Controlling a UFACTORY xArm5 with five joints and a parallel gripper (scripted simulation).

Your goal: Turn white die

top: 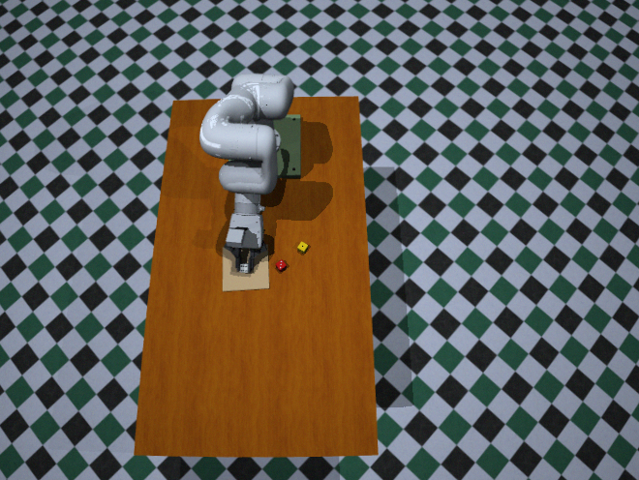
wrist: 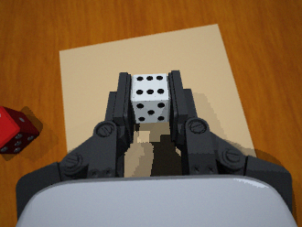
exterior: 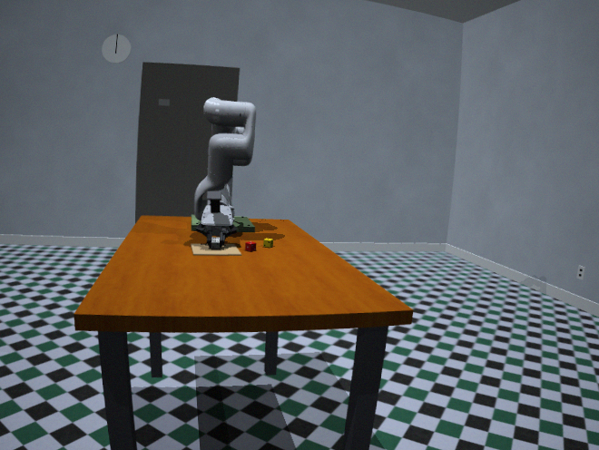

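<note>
The gripper point(wrist: 150, 98) is clamped on the white die point(wrist: 150, 97), one finger pressed to each side, over the tan mat point(wrist: 197, 64). In the wrist view the die's upper face shows 6 dots and the face toward the camera shows 5. The red die point(top: 281, 265) lies on the table point(top: 258, 372) just beside the mat, and the yellow die point(top: 303, 248) sits near it, apart.

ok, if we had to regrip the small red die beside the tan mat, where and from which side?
Judging by its pose: from straight above, fingers on two opposite side faces of the small red die. It sits flat on the wooden table, apart from the tan mat and the yellow die.
</note>
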